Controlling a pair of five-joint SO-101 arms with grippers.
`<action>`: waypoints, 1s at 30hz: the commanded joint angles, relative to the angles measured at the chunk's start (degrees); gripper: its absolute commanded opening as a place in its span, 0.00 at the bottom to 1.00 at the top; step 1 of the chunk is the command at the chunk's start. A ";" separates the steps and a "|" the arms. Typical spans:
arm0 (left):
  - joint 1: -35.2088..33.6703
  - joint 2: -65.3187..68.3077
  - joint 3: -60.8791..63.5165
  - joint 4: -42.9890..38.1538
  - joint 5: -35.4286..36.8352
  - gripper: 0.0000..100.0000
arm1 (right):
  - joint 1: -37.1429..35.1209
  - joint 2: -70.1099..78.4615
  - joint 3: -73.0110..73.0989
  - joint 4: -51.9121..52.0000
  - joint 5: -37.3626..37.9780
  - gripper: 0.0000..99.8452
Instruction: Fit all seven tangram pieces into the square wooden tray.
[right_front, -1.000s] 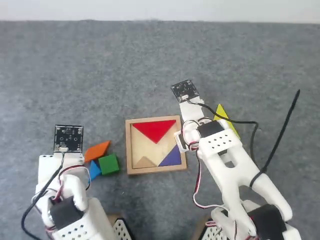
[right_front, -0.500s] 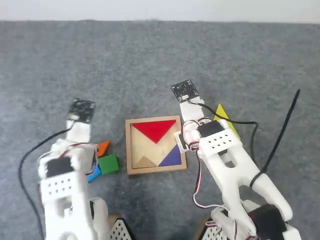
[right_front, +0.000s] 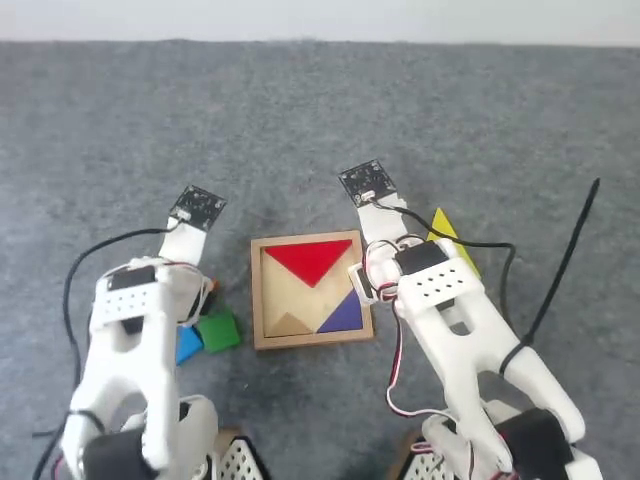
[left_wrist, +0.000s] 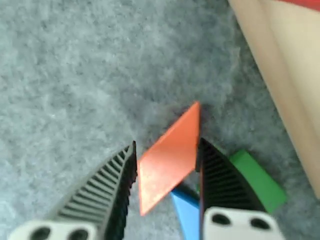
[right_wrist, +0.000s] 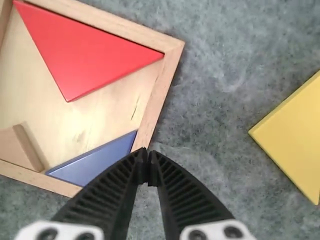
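Left gripper spread astride the orange piece, lower middle of frame — right gripper pressed together beside the tray.

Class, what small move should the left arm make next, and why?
Probably close the left gripper on the orange piece: its open jaws stand on either side of it, and it lies on the carpet, outside the tray.

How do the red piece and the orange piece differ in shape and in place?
The red piece is a triangle; the orange piece is a parallelogram. The red piece lies in the tray; the orange piece lies outside it, between the fingers of the left tool. Both are flat, single-coloured pieces.
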 joint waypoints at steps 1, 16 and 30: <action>0.53 5.01 -5.85 -0.97 -0.88 0.19 | -0.22 0.04 -0.35 -1.01 0.70 0.01; -0.26 15.03 -13.85 4.66 -22.59 0.14 | -0.57 -0.04 3.08 -6.37 0.79 0.01; -1.14 -2.73 -16.57 20.48 -27.34 0.17 | -0.48 -0.66 3.08 -6.11 2.81 0.01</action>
